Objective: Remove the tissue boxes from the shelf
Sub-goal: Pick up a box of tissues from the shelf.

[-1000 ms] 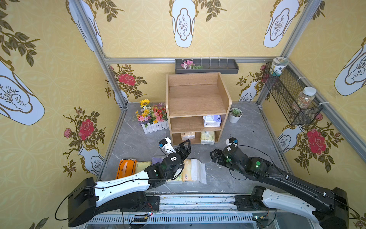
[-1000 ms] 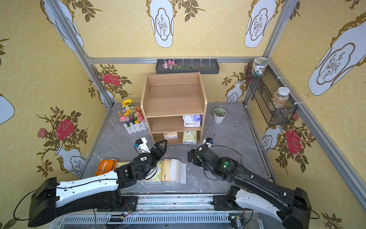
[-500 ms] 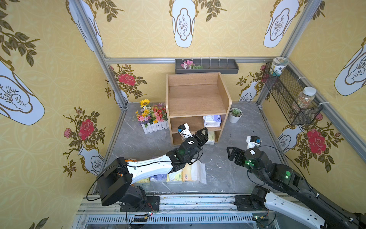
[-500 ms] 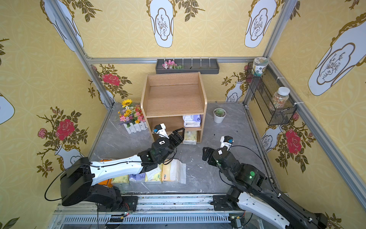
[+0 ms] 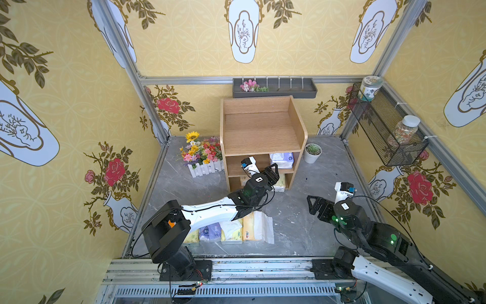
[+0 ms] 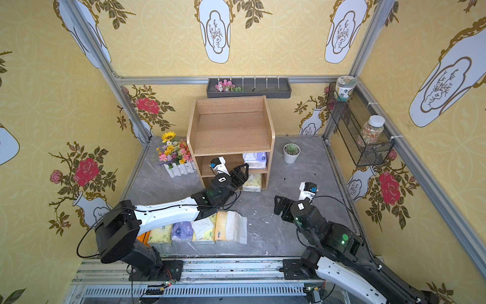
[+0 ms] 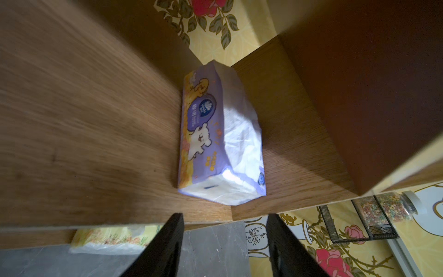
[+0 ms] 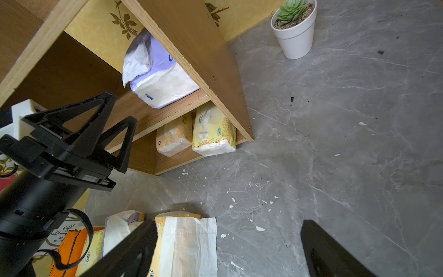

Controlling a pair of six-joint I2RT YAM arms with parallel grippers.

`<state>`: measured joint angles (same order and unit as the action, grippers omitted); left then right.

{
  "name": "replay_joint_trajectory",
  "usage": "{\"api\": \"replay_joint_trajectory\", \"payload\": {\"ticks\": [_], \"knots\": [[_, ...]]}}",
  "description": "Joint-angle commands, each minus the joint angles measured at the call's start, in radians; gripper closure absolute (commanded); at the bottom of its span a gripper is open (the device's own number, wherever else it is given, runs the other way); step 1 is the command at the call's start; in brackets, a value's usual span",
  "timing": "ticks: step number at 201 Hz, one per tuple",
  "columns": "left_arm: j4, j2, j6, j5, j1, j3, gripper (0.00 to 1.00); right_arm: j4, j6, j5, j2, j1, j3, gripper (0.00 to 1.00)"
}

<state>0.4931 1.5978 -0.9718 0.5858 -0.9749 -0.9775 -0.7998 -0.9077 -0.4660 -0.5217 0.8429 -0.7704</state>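
Going for the lavender pack point(image 7: 215, 139) at the right end of the shelf's point(image 5: 260, 131) middle tier, with white tissue bulging from its top. Lines up the left gripper point(image 7: 225, 217) just outside that tier, jaws parted and empty, short of the pack.

Calls next, probably, for pushing in until the jaws straddle the soft wrap, closing, then drawing straight out under the upper board.

Leaves a tan pack point(image 8: 173, 136) and a yellow pack point(image 8: 213, 134) side by side on the bottom tier, with a row of packs point(image 5: 231, 229) down at the front of the table point(image 5: 302, 231).

Holds the right gripper point(image 8: 227, 227) spread wide and empty over the table, well apart from the shelf.

Cannot make out the left part of the bottom tier in both top views, covered by the left arm. Same for the orange pack point(image 8: 69, 242), mostly under that arm.
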Motion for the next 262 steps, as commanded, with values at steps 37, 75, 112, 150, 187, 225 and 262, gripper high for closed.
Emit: {"api": "replay_joint_trajectory", "payload": {"ticks": [37,75,112,150,187,225,262], "knots": [[-0.097,0.053,0.070,0.091,0.010,-0.086,0.35,-0.006,0.006,-0.017,0.023,0.000,0.015,0.03],[-0.071,0.085,0.035,0.123,0.012,-0.085,0.33,-0.009,0.007,-0.015,0.036,0.000,0.016,0.03],[0.032,0.111,0.044,0.120,0.012,-0.072,0.33,-0.013,0.005,-0.008,0.039,0.000,0.017,0.03],[0.124,0.119,0.067,0.097,0.012,-0.053,0.30,-0.017,0.002,-0.005,0.039,0.000,0.019,0.03],[0.084,0.135,0.057,0.085,0.020,-0.078,0.29,-0.012,0.001,0.000,0.038,0.000,0.021,0.03],[-0.030,0.169,0.021,0.077,0.027,-0.139,0.31,-0.017,-0.005,-0.006,0.045,0.000,0.021,0.03],[-0.088,0.196,-0.034,0.076,0.036,-0.159,0.38,-0.025,-0.008,-0.013,0.059,0.001,0.023,0.03]]}}
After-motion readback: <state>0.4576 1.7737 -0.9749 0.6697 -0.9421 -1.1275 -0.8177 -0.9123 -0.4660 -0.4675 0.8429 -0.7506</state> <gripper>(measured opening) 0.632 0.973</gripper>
